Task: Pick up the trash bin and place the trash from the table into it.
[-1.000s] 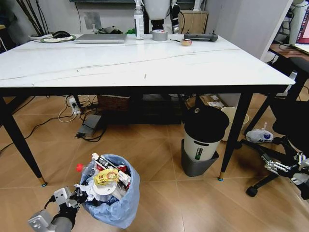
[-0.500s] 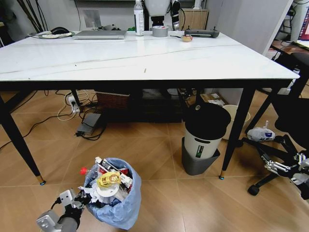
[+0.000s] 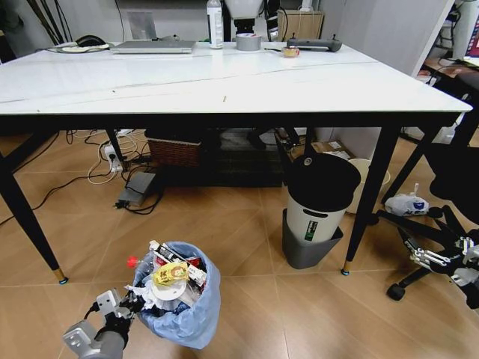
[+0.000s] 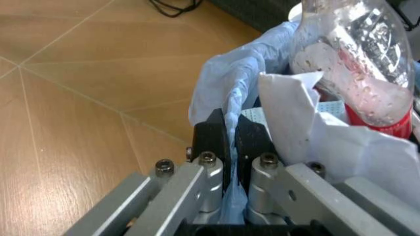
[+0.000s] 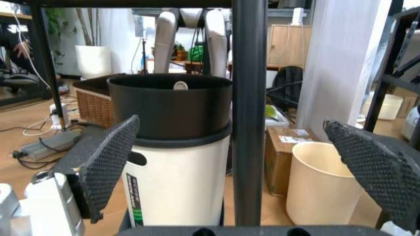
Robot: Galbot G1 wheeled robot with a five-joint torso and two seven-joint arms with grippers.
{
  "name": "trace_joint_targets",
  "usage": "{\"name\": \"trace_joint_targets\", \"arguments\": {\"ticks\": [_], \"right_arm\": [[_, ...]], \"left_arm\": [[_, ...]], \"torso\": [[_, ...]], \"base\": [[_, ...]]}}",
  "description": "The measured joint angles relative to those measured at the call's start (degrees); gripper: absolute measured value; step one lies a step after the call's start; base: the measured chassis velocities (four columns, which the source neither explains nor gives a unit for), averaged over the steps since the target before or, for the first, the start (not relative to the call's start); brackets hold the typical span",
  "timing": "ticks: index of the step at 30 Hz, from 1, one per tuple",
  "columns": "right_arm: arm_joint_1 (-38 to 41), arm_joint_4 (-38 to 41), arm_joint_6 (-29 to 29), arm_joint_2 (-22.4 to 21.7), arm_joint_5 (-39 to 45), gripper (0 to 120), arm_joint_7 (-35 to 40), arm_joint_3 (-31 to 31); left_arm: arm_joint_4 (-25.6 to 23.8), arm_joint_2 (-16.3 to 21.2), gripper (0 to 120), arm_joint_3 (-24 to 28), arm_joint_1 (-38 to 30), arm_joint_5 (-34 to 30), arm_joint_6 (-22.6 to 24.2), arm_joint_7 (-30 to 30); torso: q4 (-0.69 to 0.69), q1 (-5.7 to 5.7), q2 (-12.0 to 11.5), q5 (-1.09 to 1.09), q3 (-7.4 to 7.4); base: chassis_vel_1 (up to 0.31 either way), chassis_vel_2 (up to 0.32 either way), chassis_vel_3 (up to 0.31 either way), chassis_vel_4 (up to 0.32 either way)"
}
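small round trash bin lined with crinkly light-blue plastic bag (image 3: 183, 307) sits on the brown tiled floor (image 3: 247, 247), in front of the white marble-look table with black legs (image 3: 224, 86). bin is packed with trash: clear red-capped bottle (image 3: 141, 263), crumpled white tissue (image 4: 328, 137), yellow wrapper (image 3: 170, 274). left gripper (image 3: 123, 308) is low at the bin's near-left rim, fingers (image 4: 211, 140) pressed together pinching the blue bag edge (image 4: 233, 98). right gripper (image 3: 426, 258) hangs at far right near a black office chair base (image 3: 408, 280), pads (image 5: 105, 164) spread wide apart, holding nothing, facing the larger white-and-grey bin with black lid (image 3: 318, 206) beside a table leg (image 5: 249, 113). tabletop far edge carries 1 laptop (image 3: 153, 46) and 2 tape rolls (image 3: 248, 42).
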Motion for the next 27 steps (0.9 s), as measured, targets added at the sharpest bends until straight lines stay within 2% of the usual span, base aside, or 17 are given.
{"name": "trace_joint_targets", "arguments": {"ticks": [7, 27], "right_arm": [[0.0, 0.0, 0.0, 0.0, 0.0, 100, 0.0, 0.0], [0.0, 0.0, 0.0, 0.0, 0.0, 100, 0.0, 0.0]], "left_arm": [[0.02, -0.28, 0, 0.26, -0.18, 0.26, -0.08, -0.3], [1.71, -0.7, 0, 0.79, -1.42, 1.27, -0.79, -0.2]], "torso": [[0.0, -0.08, -0.62, 0.01, -0.01], [0.0, -0.03, -0.24, 0.0, -0.01]], "base": [[0.0, 0.0, 0.0, 0.0], [0.0, 0.0, 0.0, 0.0]]}}
